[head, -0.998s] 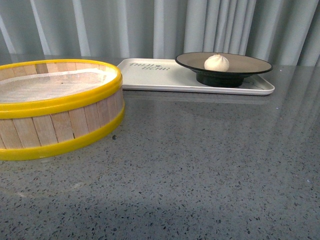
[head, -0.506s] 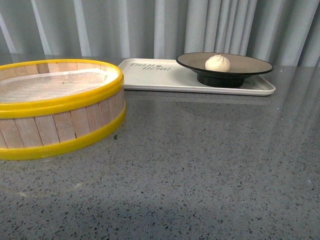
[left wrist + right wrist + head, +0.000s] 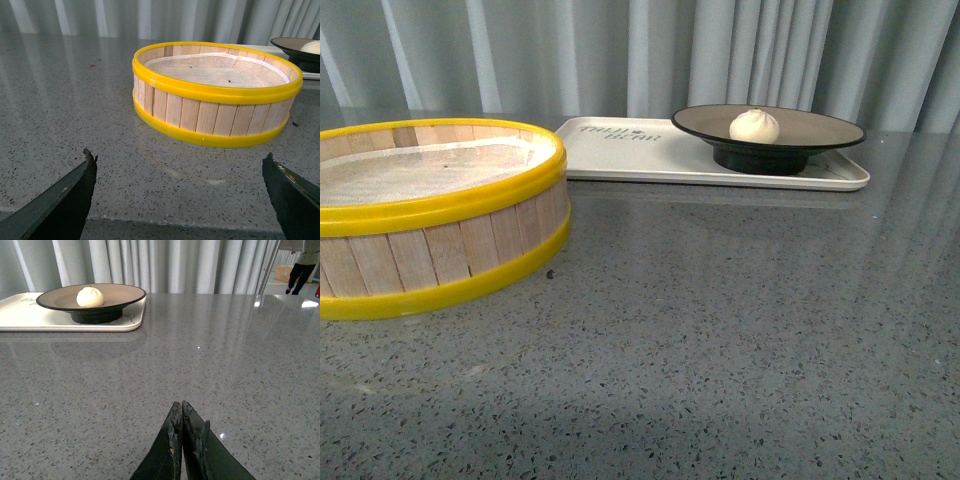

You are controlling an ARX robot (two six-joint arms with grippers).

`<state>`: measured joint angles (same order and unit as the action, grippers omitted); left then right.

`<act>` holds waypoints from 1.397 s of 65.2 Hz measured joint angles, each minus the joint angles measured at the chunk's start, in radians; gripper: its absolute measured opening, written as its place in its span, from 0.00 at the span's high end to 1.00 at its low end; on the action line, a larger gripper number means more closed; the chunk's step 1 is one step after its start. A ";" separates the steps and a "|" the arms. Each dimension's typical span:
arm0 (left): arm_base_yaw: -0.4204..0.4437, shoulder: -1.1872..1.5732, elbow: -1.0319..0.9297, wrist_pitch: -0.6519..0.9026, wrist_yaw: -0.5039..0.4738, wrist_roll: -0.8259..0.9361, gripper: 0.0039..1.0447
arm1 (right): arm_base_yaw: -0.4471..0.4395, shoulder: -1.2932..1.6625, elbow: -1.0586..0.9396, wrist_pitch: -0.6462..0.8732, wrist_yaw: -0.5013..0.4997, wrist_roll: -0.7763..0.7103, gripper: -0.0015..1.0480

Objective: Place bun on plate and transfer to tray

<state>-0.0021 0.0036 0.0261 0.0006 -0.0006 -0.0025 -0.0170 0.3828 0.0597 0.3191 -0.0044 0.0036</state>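
The creamy-white bun [image 3: 754, 126] sits on the beige plate with a black rim [image 3: 820, 128], and the plate stands on the right half of the off-white tray [image 3: 630, 155] at the back of the table. In the right wrist view the bun [image 3: 90, 296], plate [image 3: 125, 292] and tray [image 3: 30, 315] show ahead, far from my right gripper [image 3: 180, 407], which is shut and empty over bare table. My left gripper [image 3: 180, 160] is open and empty, low over the table's near edge, well short of the steamer basket. Neither arm shows in the front view.
A yellow-rimmed wooden steamer basket [image 3: 430, 215] with white lining stands at the front left; it also shows in the left wrist view [image 3: 215, 90]. Grey speckled tabletop [image 3: 740, 330] spreads between basket and tray. Grey curtains hang behind. A person [image 3: 302, 270] stands far off.
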 joint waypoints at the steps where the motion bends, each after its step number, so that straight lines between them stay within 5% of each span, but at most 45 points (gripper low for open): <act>1: 0.000 0.000 0.000 0.000 0.000 0.000 0.06 | 0.005 -0.007 -0.002 -0.005 -0.002 -0.001 0.98; 73: 0.000 0.000 0.000 0.000 0.000 0.000 0.06 | 0.014 -0.378 -0.054 -0.318 0.003 -0.001 0.98; 91: 0.000 0.000 0.000 0.000 0.000 0.000 0.06 | 0.014 -0.378 -0.054 -0.318 0.003 -0.002 0.54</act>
<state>-0.0021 0.0032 0.0261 0.0006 -0.0006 -0.0025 -0.0029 0.0044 0.0055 0.0013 -0.0010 0.0017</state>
